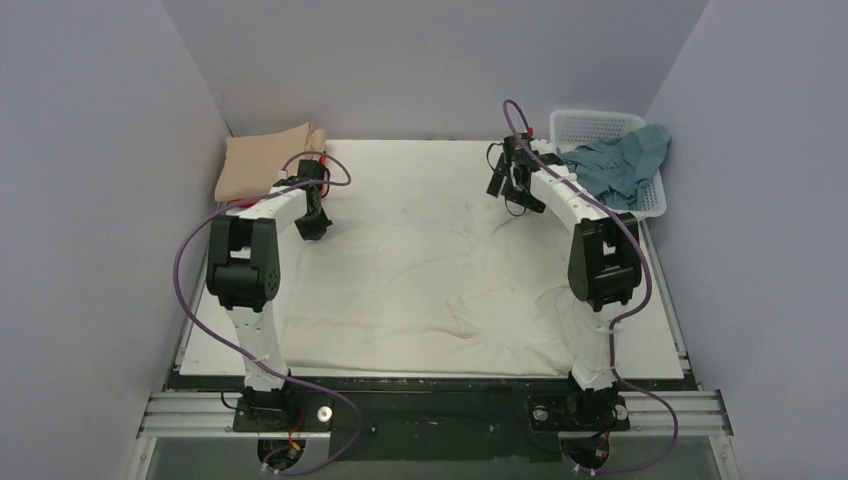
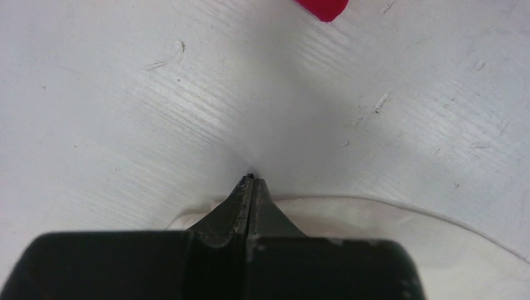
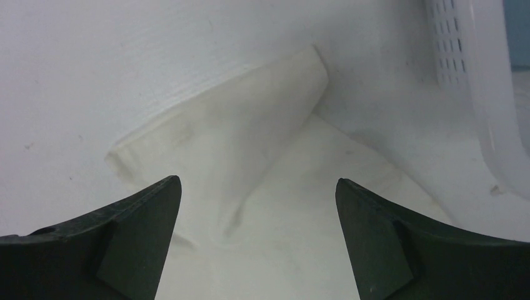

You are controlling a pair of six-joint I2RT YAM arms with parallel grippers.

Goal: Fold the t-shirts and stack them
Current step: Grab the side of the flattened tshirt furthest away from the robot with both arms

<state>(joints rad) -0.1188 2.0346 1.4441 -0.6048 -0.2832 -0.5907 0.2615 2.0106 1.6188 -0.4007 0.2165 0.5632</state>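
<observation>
A large white shirt (image 1: 420, 270) lies spread flat and unfolded, with a few wrinkles, over most of a white surface (image 1: 660, 345). Two robot arms reach across it from its near edge.

Just past the white shirt's far-left corner sits a tan shirt (image 1: 265, 160), already folded into a neat rectangle. Just past the white shirt's far-right corner stands a white lattice basket (image 1: 600, 125), with a crumpled teal shirt (image 1: 622, 165) spilling over its side.

The left claw (image 1: 312, 225) is at the white shirt's far-left part. In its wrist view the fingers are pressed fully together, tips resting at the cloth's edge. No cloth shows between them, so whether they pinch any cannot be told.

The right claw (image 1: 507, 185) hovers over the white shirt's far-right part. Its fingers are spread wide and hold nothing. A flap of the cloth, probably a sleeve, lies below the gap.

Judging by this, the task is about halfway through. The tan shirt and a red one under it look done, the white one has yet to take its first fold, and the teal one waits.

No brand, label or readable writing shows anywhere.
</observation>
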